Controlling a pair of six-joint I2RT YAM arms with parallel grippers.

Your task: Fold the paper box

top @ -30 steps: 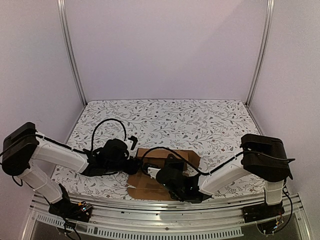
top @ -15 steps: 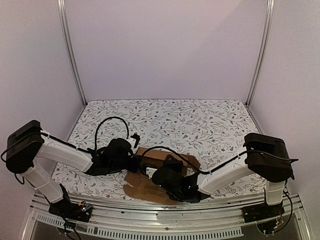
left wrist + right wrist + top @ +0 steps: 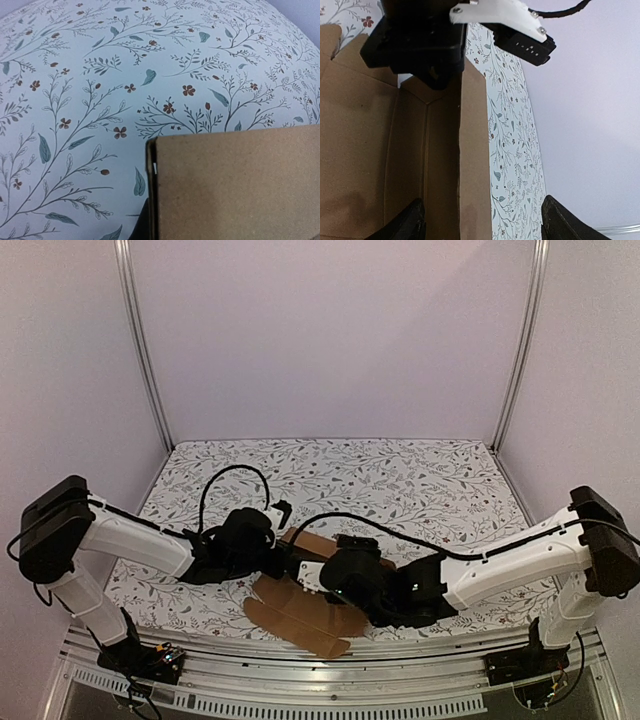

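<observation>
pinching the plain brown corrugated cardboard box (image 3: 365,150) by its raised wall, left claw (image 3: 440,80) clenched to hold the fold; right claw (image 3: 482,222) released, straddling it.

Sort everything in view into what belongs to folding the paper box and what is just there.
Belongs to the job:
- paper box
- left tool, shut on a raised panel of the box
- right tool, open, fingers on either side of that panel

Just there:
- floral table cover
- black cables
- metal frame posts
</observation>
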